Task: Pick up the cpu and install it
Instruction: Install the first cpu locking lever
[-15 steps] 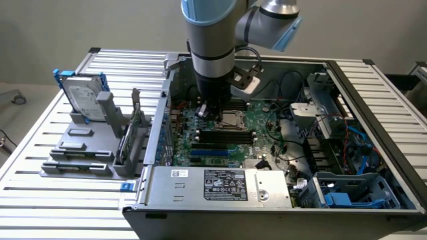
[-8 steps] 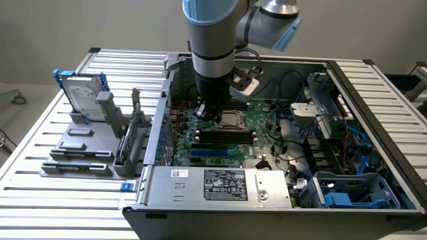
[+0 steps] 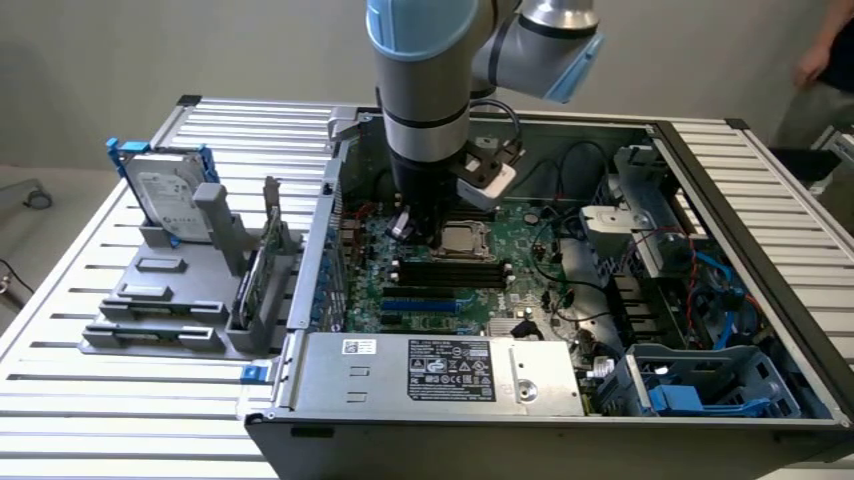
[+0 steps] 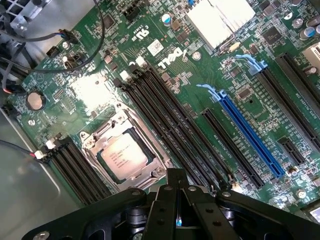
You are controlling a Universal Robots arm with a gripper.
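PC case (image 3: 400,400) sits open on a slatted metal counter (image 3: 80,400); one silver power supply (image 3: 434,368) at its near edge, one blue plastic bracket (image 3: 674,398) in the near corner toward the exterior view's right.

Inside: one green motherboard (image 4: 240,70). Wrist view shows one long blue expansion slot (image 4: 247,130), black slots beside it, and two banks of black memory slots, one either side of the socket (image 4: 125,155). One pale finned heatsink (image 4: 220,17) further out.

One cpu (image 4: 122,156), silvery top, lies flat inside the socket frame, seated on the board.

One arm, end effector (image 4: 176,187) fully closed, fingers (image 4: 167,200) pressed together, nothing in them. It hovers just beside the socket, over the memory slots, not touching the cpu.

On the exterior view's left, outside the case: one grey fixture (image 3: 174,300) holding one hard drive (image 3: 167,190) upright in a blue frame, one card (image 3: 274,255) standing on edge near the case wall.

Far: plain pale wall, light floor. A person's arm (image 3: 817,50) at the exterior view's upper right corner.
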